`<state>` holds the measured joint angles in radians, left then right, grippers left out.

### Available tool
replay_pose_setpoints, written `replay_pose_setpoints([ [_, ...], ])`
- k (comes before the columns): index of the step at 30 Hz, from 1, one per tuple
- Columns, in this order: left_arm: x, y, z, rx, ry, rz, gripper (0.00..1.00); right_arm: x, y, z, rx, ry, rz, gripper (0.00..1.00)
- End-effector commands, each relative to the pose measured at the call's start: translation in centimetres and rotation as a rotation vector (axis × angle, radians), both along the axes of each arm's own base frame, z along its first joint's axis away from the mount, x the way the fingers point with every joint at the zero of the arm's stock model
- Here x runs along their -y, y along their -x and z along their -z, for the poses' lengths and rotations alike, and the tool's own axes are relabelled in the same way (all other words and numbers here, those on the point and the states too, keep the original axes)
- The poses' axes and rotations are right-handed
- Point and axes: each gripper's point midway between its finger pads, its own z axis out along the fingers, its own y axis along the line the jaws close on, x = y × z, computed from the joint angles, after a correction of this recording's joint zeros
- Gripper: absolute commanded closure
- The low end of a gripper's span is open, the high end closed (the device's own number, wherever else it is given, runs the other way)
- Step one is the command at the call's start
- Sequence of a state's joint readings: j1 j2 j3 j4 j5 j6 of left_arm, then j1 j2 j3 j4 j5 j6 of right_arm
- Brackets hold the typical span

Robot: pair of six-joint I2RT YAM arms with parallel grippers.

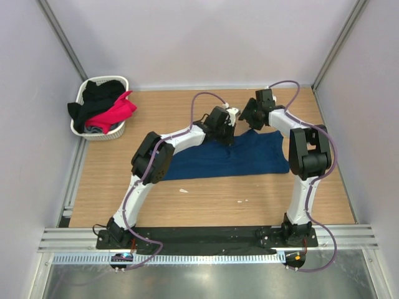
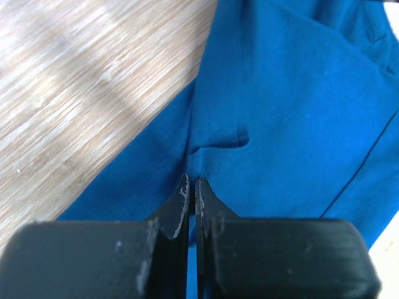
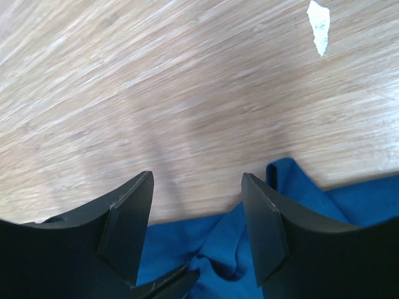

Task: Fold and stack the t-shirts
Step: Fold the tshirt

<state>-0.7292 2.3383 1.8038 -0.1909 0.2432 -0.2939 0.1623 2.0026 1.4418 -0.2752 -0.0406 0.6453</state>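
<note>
Two grippers work the navy blue fabric t-shirt, lying centre frame: left gripper pinched narrow on a cloth ridge, right gripper spread wide at its bunched edge. Such a shallow pinch could slip when lifted.

White arm links, black joint housings, looping lilac cables, scuffed matte-black claw fingers

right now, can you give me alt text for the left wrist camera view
The left gripper, its two black fingers all but closed, appears to pinch a puckered fold of a blue t-shirt. The shirt fills the right of the view; the wooden table shows at upper left.
</note>
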Motion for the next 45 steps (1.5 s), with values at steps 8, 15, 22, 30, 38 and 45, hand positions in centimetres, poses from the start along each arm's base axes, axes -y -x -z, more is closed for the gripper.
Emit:
replay_pose_setpoints([
  [8, 0.5, -0.9, -6.0, 0.148, 0.094, 0.012, 1.0, 2.5, 0.3, -0.9, -0.011, 0.144, 0.064, 0.42],
  [15, 0.4, -0.5, -6.2, 0.167, 0.096, 0.035, 1.0, 3.0, 1.2, -1.5, -0.005, 0.167, 0.065, 0.46],
  [22, 0.1, -0.2, -6.9, 0.204, 0.098, 0.061, 1.0, 3.6, 2.8, -0.4, -0.037, 0.182, 0.083, 0.5],
  [30, -0.1, 0.3, -7.2, 0.198, 0.111, 0.062, 1.0, 4.6, 4.2, -2.8, 0.005, 0.192, 0.1, 0.47],
  [38, -0.3, 0.4, -7.1, 0.2, 0.107, 0.065, 1.0, 4.5, 3.6, 0.1, -0.029, 0.182, 0.097, 0.5],
  [45, -0.3, 0.6, -7.0, 0.199, 0.103, 0.071, 1.0, 4.7, 2.6, 0.8, -0.022, 0.206, 0.099, 0.54],
])
